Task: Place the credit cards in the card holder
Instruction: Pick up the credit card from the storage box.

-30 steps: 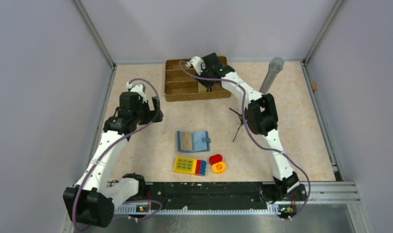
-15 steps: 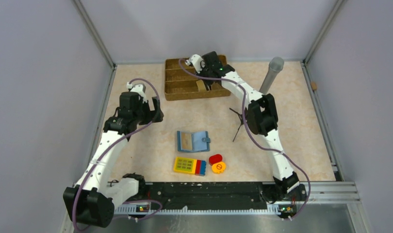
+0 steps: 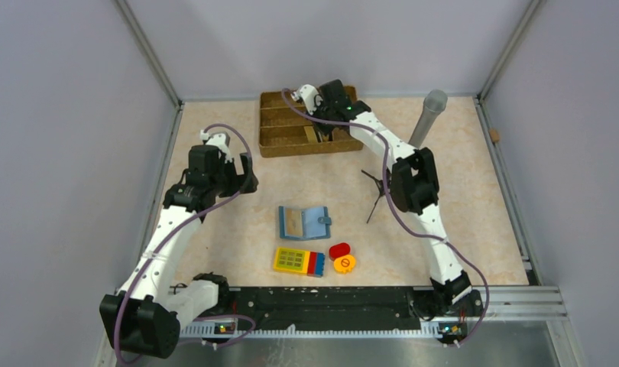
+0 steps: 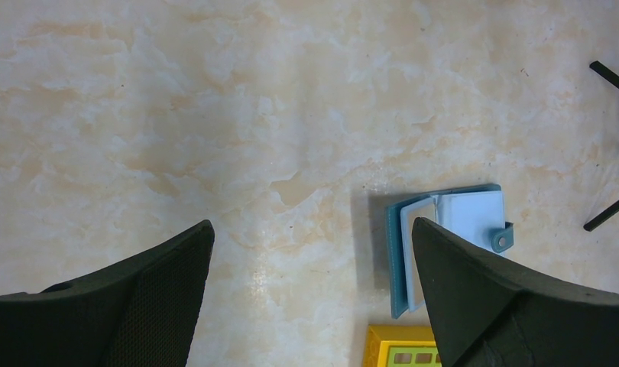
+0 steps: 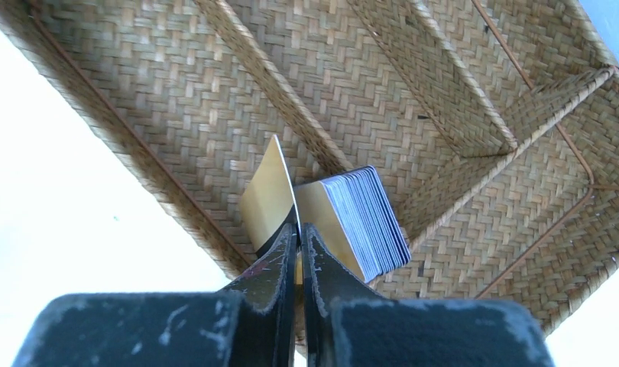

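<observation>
At the left, the left gripper (image 4: 312, 225) is held released above the table, with nothing between its fingers. Near the middle, the card holder (image 3: 303, 222) is laid open and flat, well apart from the tray (image 3: 291, 154) at the back. There the right gripper (image 5: 299, 229) is clenched on the lower edge of a tan card (image 5: 267, 197), which is tipped up beside the stack of cards (image 5: 364, 218). Only a sliver appears to be pinched, so the card could be twisted loose or dropped on lifting. A neighbouring card might be dragged along, or the card snagged on the wicker wall.
</observation>
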